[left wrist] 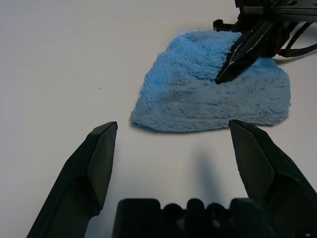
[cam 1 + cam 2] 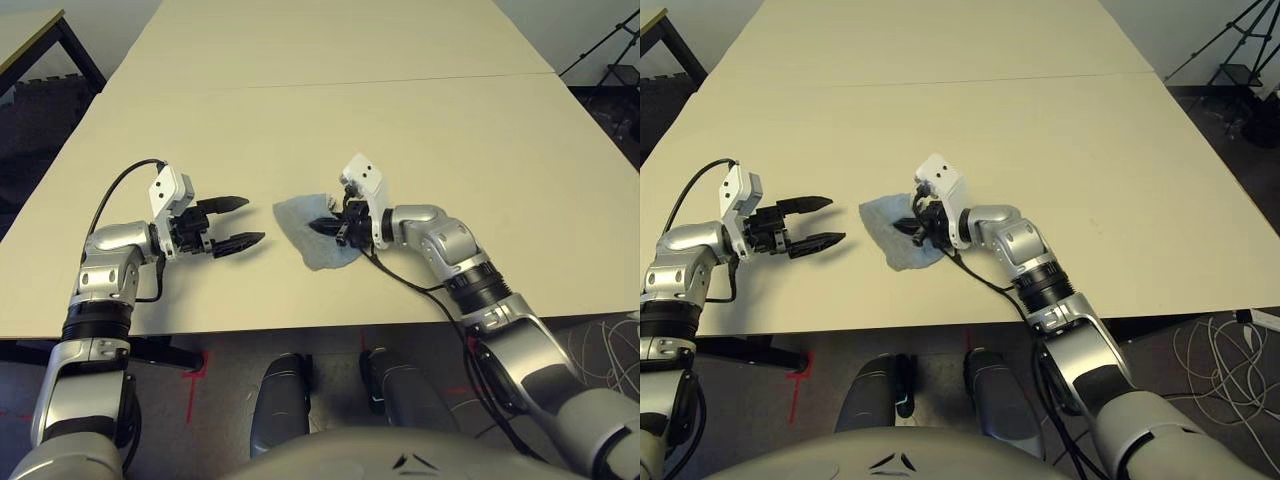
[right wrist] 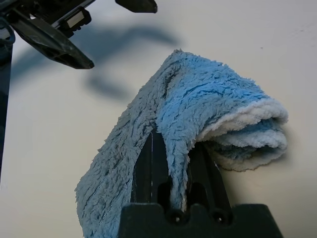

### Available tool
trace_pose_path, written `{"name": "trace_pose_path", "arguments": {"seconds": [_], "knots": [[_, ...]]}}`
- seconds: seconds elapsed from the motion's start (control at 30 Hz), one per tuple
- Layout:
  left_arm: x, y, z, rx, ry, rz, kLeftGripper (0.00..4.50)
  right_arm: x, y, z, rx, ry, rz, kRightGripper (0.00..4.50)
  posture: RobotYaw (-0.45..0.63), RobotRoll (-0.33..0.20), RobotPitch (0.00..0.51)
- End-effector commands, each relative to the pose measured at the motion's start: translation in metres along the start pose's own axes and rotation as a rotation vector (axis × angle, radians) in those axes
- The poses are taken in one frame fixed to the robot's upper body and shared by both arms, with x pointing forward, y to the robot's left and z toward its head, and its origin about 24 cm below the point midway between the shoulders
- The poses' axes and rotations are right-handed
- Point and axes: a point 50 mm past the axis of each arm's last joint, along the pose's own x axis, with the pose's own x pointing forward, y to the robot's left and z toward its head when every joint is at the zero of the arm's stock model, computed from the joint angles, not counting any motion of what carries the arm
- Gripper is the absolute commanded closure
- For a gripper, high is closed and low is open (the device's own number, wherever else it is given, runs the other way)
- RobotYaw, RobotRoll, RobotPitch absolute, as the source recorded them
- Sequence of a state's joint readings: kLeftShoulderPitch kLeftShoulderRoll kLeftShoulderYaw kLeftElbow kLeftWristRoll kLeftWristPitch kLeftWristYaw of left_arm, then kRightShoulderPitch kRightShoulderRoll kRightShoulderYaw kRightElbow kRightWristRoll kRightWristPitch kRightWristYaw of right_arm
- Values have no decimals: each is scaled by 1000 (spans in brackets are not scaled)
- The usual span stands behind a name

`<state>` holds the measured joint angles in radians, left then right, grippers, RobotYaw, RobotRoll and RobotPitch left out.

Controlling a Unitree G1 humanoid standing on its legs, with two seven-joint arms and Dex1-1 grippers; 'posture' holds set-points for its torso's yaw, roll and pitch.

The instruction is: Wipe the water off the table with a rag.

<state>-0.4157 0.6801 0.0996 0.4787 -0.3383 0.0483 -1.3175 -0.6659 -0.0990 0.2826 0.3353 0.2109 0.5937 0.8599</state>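
Observation:
The light blue rag (image 2: 312, 240) lies on the pale beige table (image 2: 430, 140), near its front edge and about the middle. My right gripper (image 2: 326, 227) is shut on a raised fold of the rag (image 3: 198, 99), with cloth pinched between its fingers (image 3: 148, 166). To the left of the rag, my left gripper (image 2: 253, 220) hovers open with nothing between its fingers, pointing at the cloth (image 1: 208, 94). A narrow strip of bare table separates them. No water shows on the tabletop; any under the rag is hidden.
A thin seam (image 2: 350, 82) crosses the table farther back. A smaller wood-edged table (image 2: 30, 30) stands at the far left. A black tripod (image 2: 610, 50) stands off the table's right side, and cables (image 2: 1220, 350) lie on the floor there.

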Motion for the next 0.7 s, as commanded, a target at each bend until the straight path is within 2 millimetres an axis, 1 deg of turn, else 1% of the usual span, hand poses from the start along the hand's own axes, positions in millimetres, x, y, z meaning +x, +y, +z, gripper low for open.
{"name": "trace_pose_path", "arguments": {"seconds": [0.03, 0.17, 0.27, 0.43, 0.6, 0.63, 0.7], "knots": [[1, -3, -1, -1, -3, -6, 0, -2, -6, -5, -1, 31, -55, 4482, -123, 0, 124], [3, -2, -1, 0, -5, -7, 0, -22, -31, -2, -14, 37, -194, 4482, -137, 0, 120], [5, 0, 0, 2, -6, -7, 0, -41, -50, 1, -46, 49, -293, 4482, -146, 0, 116], [9, 2, 2, 6, -12, -11, 0, -77, -77, 4, -35, 28, -453, 4482, -159, 0, 112], [11, 4, 2, 9, -14, -12, 0, -106, -91, 9, -24, -2, -544, 4482, -166, 0, 110], [11, 5, 2, 9, -14, -12, 0, -110, -92, 10, -22, -7, -551, 4482, -166, 0, 110], [13, 6, 3, 11, -17, -14, 0, -117, -89, 23, 21, -93, -511, 4483, -166, 0, 110]]}}
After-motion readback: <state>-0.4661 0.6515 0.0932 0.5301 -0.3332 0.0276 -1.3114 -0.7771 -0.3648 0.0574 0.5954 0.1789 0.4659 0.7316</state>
